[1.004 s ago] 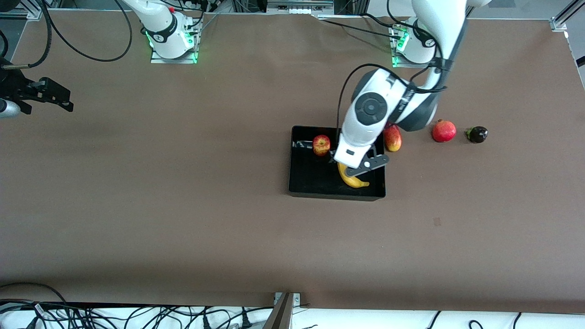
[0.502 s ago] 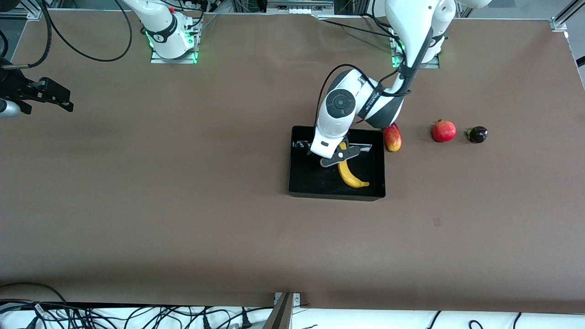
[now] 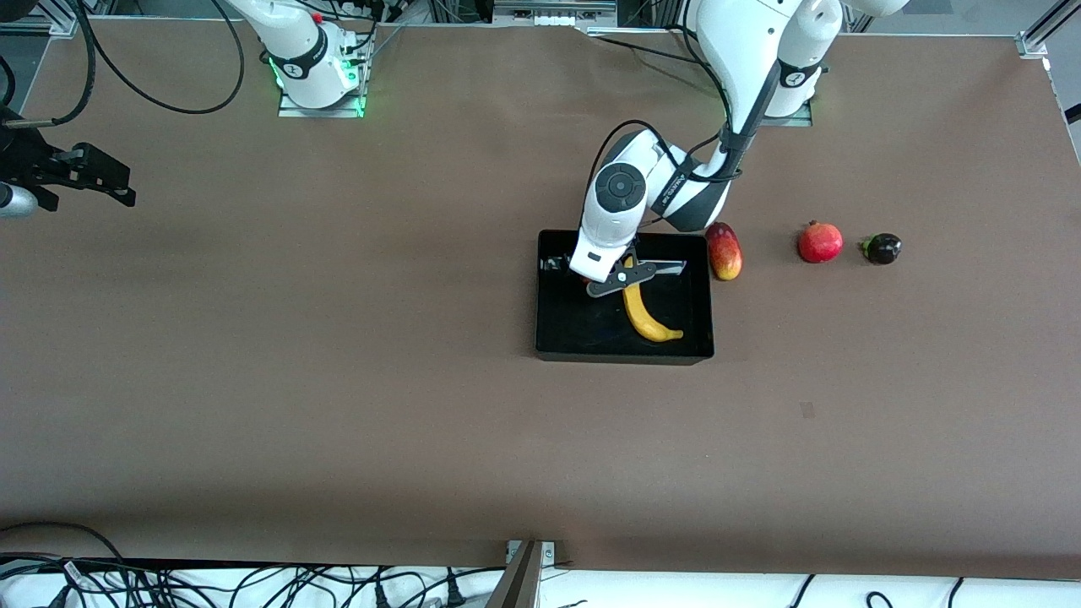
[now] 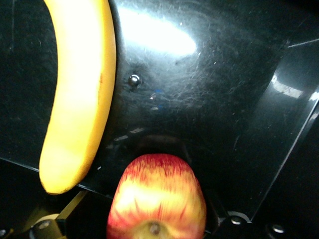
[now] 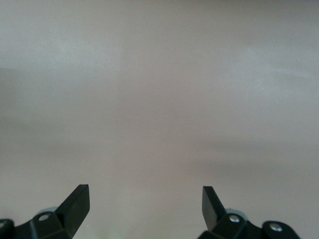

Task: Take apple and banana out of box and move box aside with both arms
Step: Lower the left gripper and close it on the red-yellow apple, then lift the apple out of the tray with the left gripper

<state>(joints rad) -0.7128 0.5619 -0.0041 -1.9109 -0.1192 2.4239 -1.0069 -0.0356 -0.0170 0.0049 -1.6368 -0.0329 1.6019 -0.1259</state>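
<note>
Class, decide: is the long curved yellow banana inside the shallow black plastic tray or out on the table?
Inside. The long curved yellow banana lies on the floor of the shallow black plastic tray, within its low walls.

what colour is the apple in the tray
Red with yellow streaks; the apple shows best in the left wrist view.

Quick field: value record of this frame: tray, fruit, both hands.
tray: shallow glossy black plastic tray, mid-table
banana: long curved yellow banana, in tray
apple: small red-yellow streaked apple, in tray beside banana, under left hand
left hand: low over tray, at apple
right hand: open, waiting over bare table
outside tray: oblong red-yellow mango, round red pomegranate
</note>
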